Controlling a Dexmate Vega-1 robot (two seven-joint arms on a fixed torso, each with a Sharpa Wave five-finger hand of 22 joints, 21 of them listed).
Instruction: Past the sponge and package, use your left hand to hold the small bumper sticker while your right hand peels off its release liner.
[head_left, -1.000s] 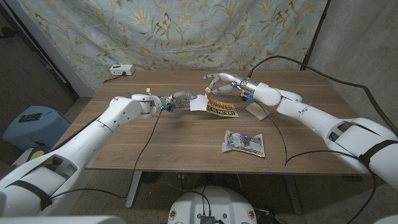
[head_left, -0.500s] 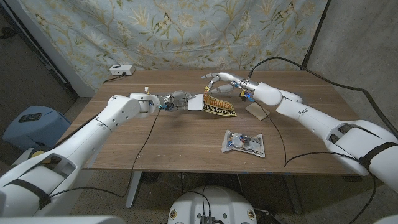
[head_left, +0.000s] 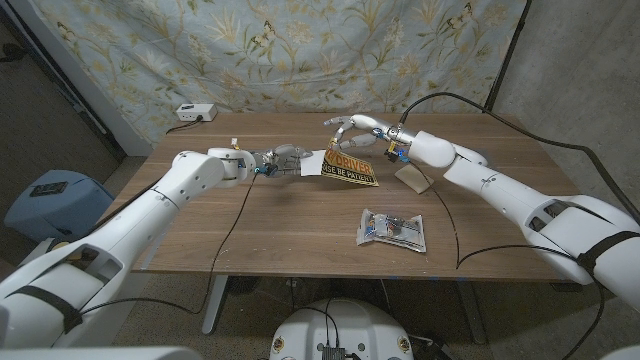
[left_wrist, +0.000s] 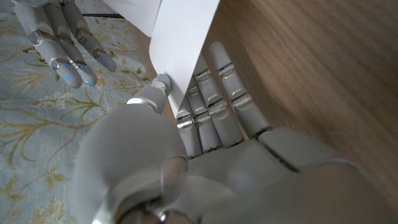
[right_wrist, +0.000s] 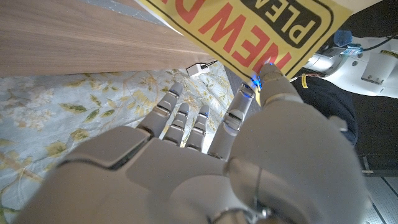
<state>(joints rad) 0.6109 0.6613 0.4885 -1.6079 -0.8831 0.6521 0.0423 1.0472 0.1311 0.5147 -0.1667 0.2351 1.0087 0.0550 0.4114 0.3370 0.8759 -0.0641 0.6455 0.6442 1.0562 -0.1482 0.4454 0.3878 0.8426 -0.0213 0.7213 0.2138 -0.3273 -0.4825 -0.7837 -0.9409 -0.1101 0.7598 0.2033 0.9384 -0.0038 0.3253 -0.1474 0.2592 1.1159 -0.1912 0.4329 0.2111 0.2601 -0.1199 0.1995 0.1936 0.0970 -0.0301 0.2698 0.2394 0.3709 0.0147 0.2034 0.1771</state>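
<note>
**Both hands on the bumper sticker, lifted above the far half of the table**

The small yellow bumper sticker (head_left: 351, 167) with black and red lettering hangs in the air over the far middle of the brown wooden table (head_left: 290, 225), stretched between the two hands. In the head view it tilts, its printed face turned toward the camera.

The left hand (head_left: 285, 160) holds the white release liner (head_left: 313, 164) at the sticker's left end. The left wrist view shows that white sheet (left_wrist: 183, 50) pinched between the thumb and the other fingers (left_wrist: 211, 106), which lie straight along it.

The right hand (head_left: 352, 135) grips the sticker's upper edge. In the right wrist view the thumb tip presses on the yellow printed face (right_wrist: 261, 31) with its red letters, while the three outer fingers (right_wrist: 186, 124) stay clear of it, slightly spread.

A beige wedge-shaped sponge (head_left: 413, 178) sits on the table just under the right forearm. Nearer the robot, a clear plastic package (head_left: 392, 229) with small parts inside lies flat, well apart from the sticker. At the table's far left corner stands a small white box (head_left: 195, 113). A floral blue-green cloth (head_left: 300, 50) hangs behind the table.
</note>
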